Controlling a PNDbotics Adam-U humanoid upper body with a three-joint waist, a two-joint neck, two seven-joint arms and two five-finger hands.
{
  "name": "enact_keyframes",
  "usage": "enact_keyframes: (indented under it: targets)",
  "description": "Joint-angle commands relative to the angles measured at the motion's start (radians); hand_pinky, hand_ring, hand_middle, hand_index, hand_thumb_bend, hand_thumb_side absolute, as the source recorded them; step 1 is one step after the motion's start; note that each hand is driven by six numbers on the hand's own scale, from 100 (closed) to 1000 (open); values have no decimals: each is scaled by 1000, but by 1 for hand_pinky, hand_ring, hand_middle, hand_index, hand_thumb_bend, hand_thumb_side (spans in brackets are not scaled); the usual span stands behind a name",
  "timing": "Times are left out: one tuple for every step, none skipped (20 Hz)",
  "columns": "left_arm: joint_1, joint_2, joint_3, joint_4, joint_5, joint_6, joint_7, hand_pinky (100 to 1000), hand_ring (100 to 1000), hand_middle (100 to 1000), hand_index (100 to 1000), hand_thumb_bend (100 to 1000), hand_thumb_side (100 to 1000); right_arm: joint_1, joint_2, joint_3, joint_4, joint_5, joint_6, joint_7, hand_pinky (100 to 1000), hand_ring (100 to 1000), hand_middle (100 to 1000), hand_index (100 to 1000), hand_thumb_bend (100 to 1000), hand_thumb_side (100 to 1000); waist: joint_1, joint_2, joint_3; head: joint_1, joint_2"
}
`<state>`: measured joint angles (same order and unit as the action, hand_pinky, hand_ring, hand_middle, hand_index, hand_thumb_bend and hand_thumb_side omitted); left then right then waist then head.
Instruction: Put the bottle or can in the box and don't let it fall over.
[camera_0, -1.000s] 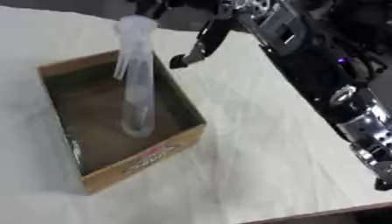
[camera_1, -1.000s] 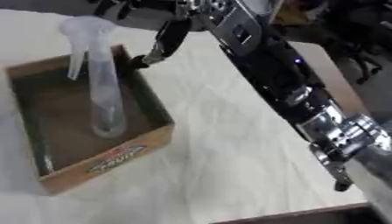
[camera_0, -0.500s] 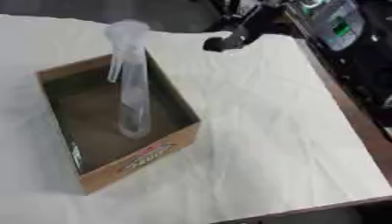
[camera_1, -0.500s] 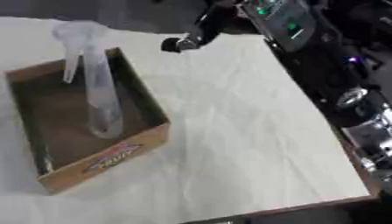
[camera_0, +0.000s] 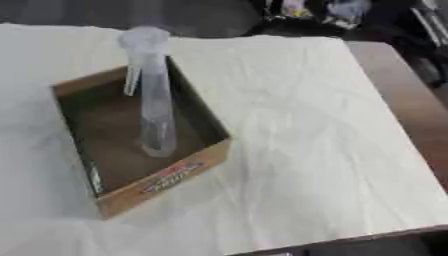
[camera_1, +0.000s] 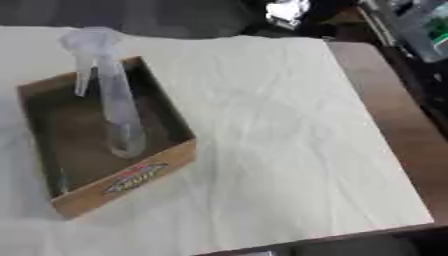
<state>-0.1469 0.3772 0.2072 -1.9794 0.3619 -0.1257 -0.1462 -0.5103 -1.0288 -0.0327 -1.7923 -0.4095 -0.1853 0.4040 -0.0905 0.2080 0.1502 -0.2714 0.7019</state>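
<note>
spray bottle (camera_0: 154, 105): upright inside cardboard box (camera_0: 166, 176) | box: on white cloth (camera_0: 297, 145) | hands: neither in view, so finger state and bottle-to-finger relation unknown

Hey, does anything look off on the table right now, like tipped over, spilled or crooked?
Nothing stands out. The clear spray bottle stands upright inside the cardboard box, with no spill showing. The box sits askew to the table edges. Neither hand is in view.
</note>
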Motion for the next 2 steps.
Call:
enact_keyframes:
  targets:
    - [2, 15, 10, -21, -4, -7, 2, 692, 506, 648, 816, 113, 752, 50, -68, -69, -61, -81, -1, -63, 865, 959, 973, 847, 164, 297, 15, -21, -15, 41, 2]
    - [5, 14, 10, -21, -4, -8, 2, 692, 506, 648, 816, 113, 752, 77, -71, -86, -76, -101, -3, -80, 865, 959, 973, 847, 164, 297, 20, -21, -23, 52, 1]
